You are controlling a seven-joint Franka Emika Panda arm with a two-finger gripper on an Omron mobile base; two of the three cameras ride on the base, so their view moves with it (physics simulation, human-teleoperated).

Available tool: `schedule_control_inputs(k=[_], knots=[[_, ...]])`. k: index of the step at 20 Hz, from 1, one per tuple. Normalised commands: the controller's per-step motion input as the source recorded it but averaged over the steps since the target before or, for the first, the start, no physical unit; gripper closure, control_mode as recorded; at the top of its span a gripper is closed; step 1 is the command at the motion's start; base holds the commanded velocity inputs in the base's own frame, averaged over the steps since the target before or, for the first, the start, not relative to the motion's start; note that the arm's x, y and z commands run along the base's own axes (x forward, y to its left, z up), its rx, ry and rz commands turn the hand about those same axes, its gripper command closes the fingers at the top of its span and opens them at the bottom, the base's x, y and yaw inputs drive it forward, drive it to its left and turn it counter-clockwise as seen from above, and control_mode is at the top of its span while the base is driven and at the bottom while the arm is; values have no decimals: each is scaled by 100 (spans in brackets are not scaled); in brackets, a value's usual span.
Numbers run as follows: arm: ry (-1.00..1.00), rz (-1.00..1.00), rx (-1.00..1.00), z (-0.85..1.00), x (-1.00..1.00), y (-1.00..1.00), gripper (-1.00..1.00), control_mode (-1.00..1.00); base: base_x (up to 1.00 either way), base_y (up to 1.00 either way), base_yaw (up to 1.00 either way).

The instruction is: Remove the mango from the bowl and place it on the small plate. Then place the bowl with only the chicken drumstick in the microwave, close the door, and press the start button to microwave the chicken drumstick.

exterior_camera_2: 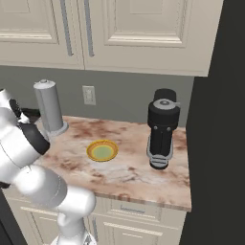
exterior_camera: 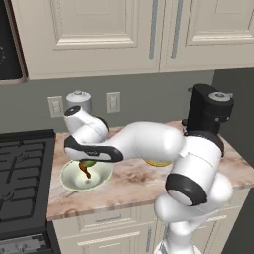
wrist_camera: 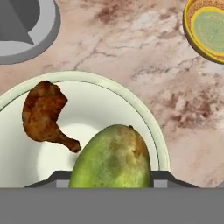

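The bowl (exterior_camera: 84, 176) sits near the counter's (exterior_camera: 134, 181) front edge, just right of the black stove (exterior_camera: 22, 168) at the left of the left base view. Bare marble lies between it and the small plate (exterior_camera_2: 102, 151), which sits mid-counter, left of the coffee machine (exterior_camera_2: 162, 129). In the hand view the mango (wrist_camera: 112, 159) stands lengthwise, tip toward the top, between the gripper's (wrist_camera: 109, 178) fingers; whether they clamp it I cannot tell. The chicken drumstick (wrist_camera: 46, 116) lies beside it, bone end pointing lower right. The arm reaches leftward, hand down over the bowl.
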Motion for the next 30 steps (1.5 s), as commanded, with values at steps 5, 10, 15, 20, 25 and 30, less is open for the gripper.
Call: schedule_control_inputs(k=[5, 10, 15, 20, 25, 30], knots=[[1, -2, 1, 20, -1, -85, 100, -100, 0, 0, 0], [2, -2, 7, -2, -11, -97, 100, -100, 0, 0, 0], [8, -17, 10, -19, -11, -75, 100, -100, 0, 0, 0], [14, -1, 1, -31, 10, -56, 100, -100, 0, 0, 0], [3, 0, 10, -4, 13, -100, 100, -100, 0, 0, 0], [4, 3, 10, -11, 43, -66, 100, -100, 0, 0, 0]])
